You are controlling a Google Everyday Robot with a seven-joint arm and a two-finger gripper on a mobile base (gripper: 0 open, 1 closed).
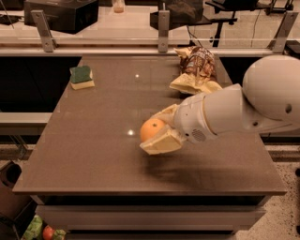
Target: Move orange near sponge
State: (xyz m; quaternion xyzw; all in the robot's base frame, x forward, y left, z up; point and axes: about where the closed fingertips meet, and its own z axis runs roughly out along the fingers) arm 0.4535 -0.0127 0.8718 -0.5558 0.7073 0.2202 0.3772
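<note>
The gripper (151,133), over the near middle of the table (93,154), is clamping the orange (151,127) and covering its right side and underside. The arm (262,101) is running out past the right edge and hiding the near corner of the bag (196,65). At bottom left, a red fruit (48,232) and green packets (33,227) are being cut by the lower edge. The top edge is cropping a dark box (61,11).

Bare tabletop (93,140) separates mid-table jaws, gripping orange (151,129), from far-left sponge (81,77).
</note>
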